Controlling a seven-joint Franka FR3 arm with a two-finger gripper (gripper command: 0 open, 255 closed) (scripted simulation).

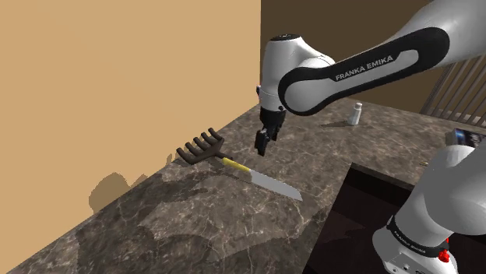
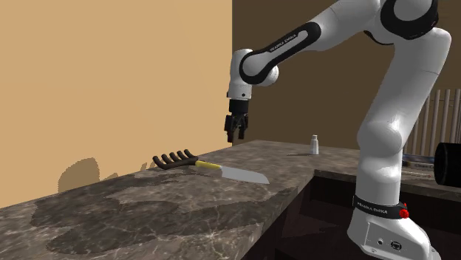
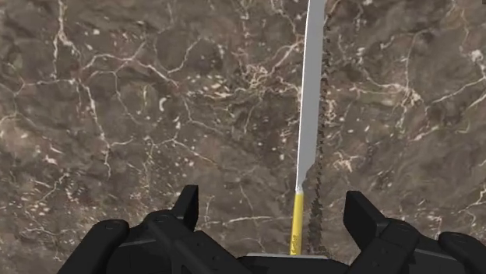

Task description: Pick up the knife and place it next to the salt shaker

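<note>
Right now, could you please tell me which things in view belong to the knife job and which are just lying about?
For the job:
- knife, yellow handle, flat on the counter
- salt shaker, white, upright further along the counter
- hand, open, above the counter

Lying about:
- dark pronged tool by the knife's handle end

Probably a kitchen: a dark veined stone counter [image 1: 195, 226] bears a knife [image 1: 266, 180] and a white shaker [image 1: 355, 114], beside a tan wall [image 1: 117, 78].
</note>
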